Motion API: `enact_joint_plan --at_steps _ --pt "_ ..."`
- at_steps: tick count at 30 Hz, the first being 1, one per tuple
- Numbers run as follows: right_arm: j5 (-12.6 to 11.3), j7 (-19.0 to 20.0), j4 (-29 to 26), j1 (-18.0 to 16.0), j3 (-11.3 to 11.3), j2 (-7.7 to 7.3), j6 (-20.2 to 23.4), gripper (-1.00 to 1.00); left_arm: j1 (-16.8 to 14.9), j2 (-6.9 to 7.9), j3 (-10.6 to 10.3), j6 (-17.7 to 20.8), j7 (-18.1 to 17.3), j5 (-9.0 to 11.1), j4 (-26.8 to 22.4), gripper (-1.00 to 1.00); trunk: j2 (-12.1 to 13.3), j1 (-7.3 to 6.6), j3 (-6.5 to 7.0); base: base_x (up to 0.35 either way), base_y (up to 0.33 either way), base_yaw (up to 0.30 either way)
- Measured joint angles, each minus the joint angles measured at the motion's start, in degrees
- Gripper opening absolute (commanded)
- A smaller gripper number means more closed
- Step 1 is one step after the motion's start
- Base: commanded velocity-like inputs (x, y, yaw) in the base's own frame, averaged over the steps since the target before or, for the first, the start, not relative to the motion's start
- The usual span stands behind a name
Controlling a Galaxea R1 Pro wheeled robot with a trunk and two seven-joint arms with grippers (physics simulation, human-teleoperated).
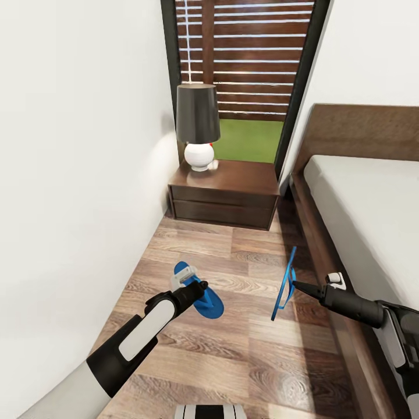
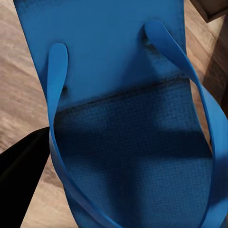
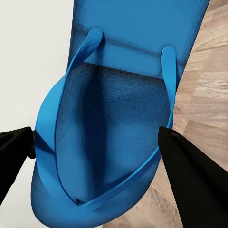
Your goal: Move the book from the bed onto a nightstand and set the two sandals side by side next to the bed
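Observation:
Two bright blue sandals are in hand. One sandal [image 1: 210, 305] sits flat and low over the wood floor with my left gripper [image 1: 196, 291] shut on it. In the left wrist view this sandal [image 2: 128, 95] is very close, and one black finger [image 2: 19, 161] rests at its edge. The other sandal [image 1: 285, 279] stands on edge above the floor beside the bed [image 1: 372, 215], and my right gripper [image 1: 294, 284] is shut across its toe end. In the right wrist view, that gripper [image 3: 97, 137] has a finger on each side of the sandal [image 3: 114, 118]. The nightstand [image 1: 227, 198] stands ahead. The book is out of view.
A black-shaded lamp [image 1: 198, 122] with a white round base stands on the nightstand. A white wall [image 1: 70, 203] closes the left side. The bed's dark wooden frame [image 1: 317, 244] runs along the right. A strip of plank floor [image 1: 244, 349] lies between them, and a dark-framed window is behind.

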Motion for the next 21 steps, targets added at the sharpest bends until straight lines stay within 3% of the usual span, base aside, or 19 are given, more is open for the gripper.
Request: enact_joint_plan --at_steps 10,21 --pt "0.0 0.0 0.0 0.0 0.07 0.0 0.0 -1.0 0.0 0.0 0.0 0.0 0.0 0.0 0.02 -1.0 0.0 0.0 0.0 -0.052 0.0 0.0" --pt "0.02 0.0 0.0 0.0 0.07 0.0 -0.01 -1.0 0.0 0.0 0.0 0.0 0.0 0.0 0.1 -1.0 0.0 0.03 0.0 -0.315 0.0 0.0"
